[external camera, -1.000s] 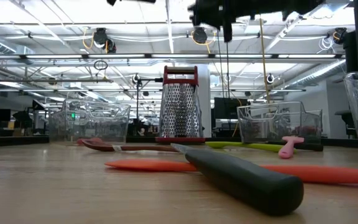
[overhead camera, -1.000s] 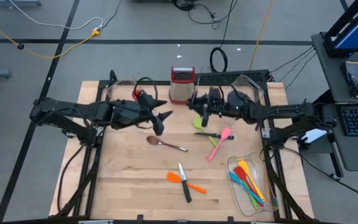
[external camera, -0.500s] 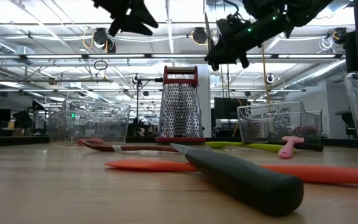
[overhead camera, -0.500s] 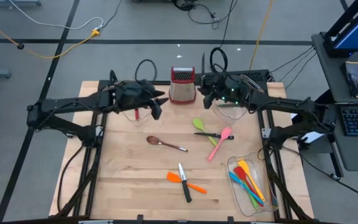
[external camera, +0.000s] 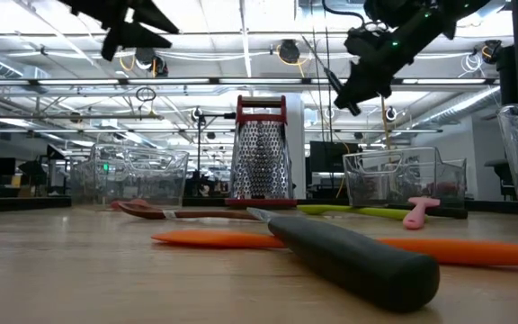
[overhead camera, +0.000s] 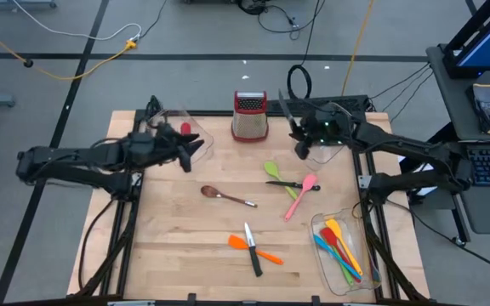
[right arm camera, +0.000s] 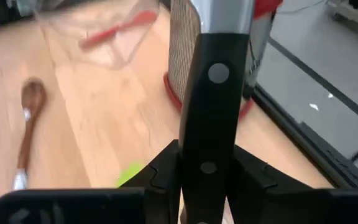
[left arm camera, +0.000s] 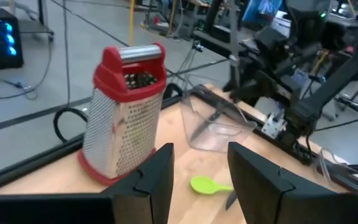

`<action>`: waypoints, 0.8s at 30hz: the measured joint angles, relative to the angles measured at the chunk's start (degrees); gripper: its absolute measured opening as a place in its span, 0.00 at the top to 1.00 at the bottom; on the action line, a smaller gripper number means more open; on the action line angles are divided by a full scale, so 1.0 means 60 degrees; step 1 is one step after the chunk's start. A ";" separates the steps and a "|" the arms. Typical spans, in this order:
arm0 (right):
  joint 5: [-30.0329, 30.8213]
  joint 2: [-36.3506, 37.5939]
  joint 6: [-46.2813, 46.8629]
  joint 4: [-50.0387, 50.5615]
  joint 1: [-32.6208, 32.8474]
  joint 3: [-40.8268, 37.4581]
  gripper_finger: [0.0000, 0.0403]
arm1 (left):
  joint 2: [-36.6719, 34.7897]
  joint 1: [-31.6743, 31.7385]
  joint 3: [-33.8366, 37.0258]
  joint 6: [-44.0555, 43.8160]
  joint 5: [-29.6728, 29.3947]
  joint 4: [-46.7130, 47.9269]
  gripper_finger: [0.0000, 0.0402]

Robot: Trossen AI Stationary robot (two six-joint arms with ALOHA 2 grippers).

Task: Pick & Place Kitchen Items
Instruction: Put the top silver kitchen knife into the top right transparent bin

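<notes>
My right gripper (overhead camera: 300,146) hangs above the far-right clear bin (overhead camera: 340,123), shut on a black-handled knife (right arm camera: 209,93). The knife's blade (overhead camera: 285,109) points toward the far edge, beside the grater (overhead camera: 249,116). My left gripper (overhead camera: 192,146) stands open and holds nothing, above the far-left clear bin (overhead camera: 177,127), in which a red utensil (overhead camera: 184,129) lies. On the table lie a brown spoon (overhead camera: 225,196), a green spoon (overhead camera: 275,170), a pink spatula (overhead camera: 300,195), an orange spatula (overhead camera: 262,252) and two more black-handled knives (overhead camera: 284,184) (overhead camera: 252,253). My right gripper pinches the knife's black riveted handle (right arm camera: 207,158) between its two fingers, one finger on each narrow edge. The handle lies along the fingers and runs out past their tips. The knife is lifted clear, and its blade (external camera: 317,56) slants up and away from the gripper.
A clear bin (overhead camera: 323,242) at the near right holds several coloured spatulas. The steel grater with its red top stands at the far middle. The orange spatula and a knife lie crossed near the front edge.
My right gripper has carried the knife from above the green spoon toward the far right bin and tipped it, so the blade now points toward the far edge. My left gripper has drawn back toward the table's left edge and a little down.
</notes>
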State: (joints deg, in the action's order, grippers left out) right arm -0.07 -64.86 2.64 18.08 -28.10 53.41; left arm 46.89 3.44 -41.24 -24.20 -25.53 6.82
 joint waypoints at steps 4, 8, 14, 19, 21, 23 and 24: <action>0.0054 0.0398 -0.0731 0.0804 -0.0016 0.0000 0.80 | -0.0525 -0.0874 0.0261 -0.0064 -0.1127 0.0124 0.62; 0.0259 0.0594 -0.1430 0.1560 -0.0010 0.0000 0.80 | -0.0799 -0.1675 0.0264 0.0006 -0.2099 0.0086 0.62; 0.1116 0.0662 -0.2460 0.3020 -0.0010 0.0000 0.80 | -0.0804 -0.2888 0.0264 -0.0224 -0.3407 0.0077 0.62; 0.2189 0.0662 -0.3199 0.3904 -0.0010 0.0000 0.80 | -0.0750 -0.3874 0.0264 -0.0502 -0.4451 0.0108 0.62; 0.2682 0.0662 -0.3423 0.4183 -0.0010 0.0000 0.80 | -0.0756 -0.4229 0.0264 -0.0558 -0.4779 0.0092 0.62; 0.3157 0.0662 -0.3686 0.4452 -0.0010 0.0000 0.80 | -0.0750 -0.4577 0.0264 -0.0570 -0.5109 0.0101 0.62; 0.3401 0.0662 -0.3854 0.4586 -0.0010 0.0000 0.80 | -0.0752 -0.4734 0.0264 -0.0582 -0.5297 0.0099 0.62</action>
State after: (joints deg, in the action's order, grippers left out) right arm 20.33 -60.88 -20.49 45.59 -28.16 53.41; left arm 42.38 -24.97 -39.66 -27.69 -57.32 7.41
